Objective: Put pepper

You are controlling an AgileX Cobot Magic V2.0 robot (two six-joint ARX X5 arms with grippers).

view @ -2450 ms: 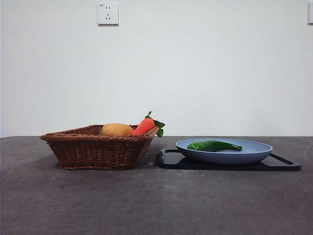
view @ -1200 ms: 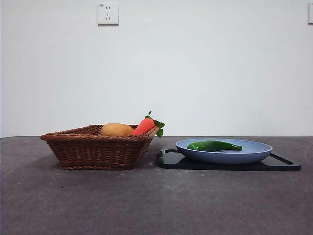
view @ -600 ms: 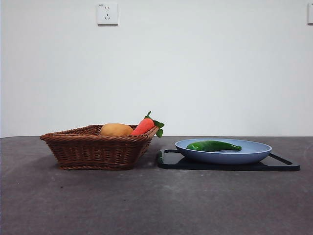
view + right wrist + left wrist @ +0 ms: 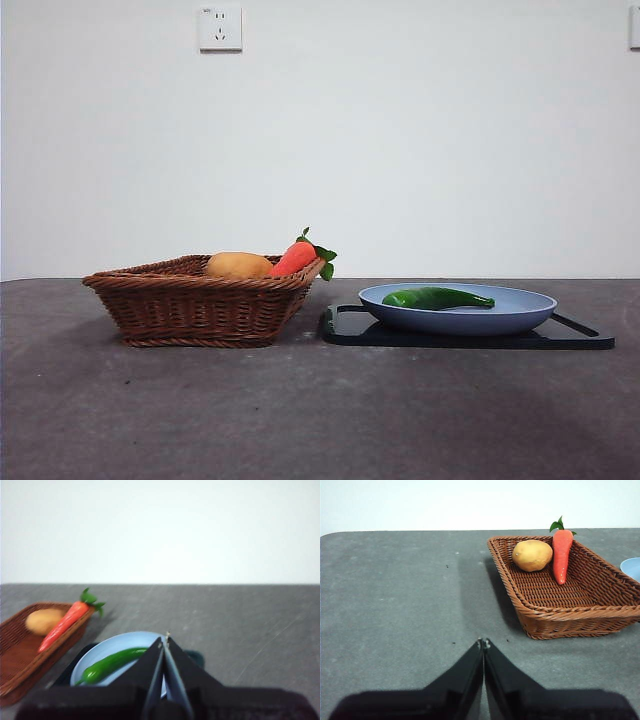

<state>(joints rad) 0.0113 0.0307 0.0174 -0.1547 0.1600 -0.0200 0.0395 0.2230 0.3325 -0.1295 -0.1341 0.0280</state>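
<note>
The long green pepper [image 4: 437, 298] lies in a blue plate [image 4: 520, 312] on a black tray [image 4: 350, 327], right of centre in the front view. In the right wrist view the pepper [image 4: 112, 663] lies in the plate [image 4: 107, 647] below and ahead of my right gripper [image 4: 164, 641], which is shut and empty, well above it. My left gripper [image 4: 483, 643] is shut and empty over bare table beside the wicker basket [image 4: 570, 612]. Neither arm shows in the front view.
The wicker basket [image 4: 190, 305] stands left of the tray and holds a potato [image 4: 238, 265] and an orange carrot [image 4: 297, 257] leaning on its rim. A wall with an outlet [image 4: 220, 27] stands behind the grey table [image 4: 300, 410].
</note>
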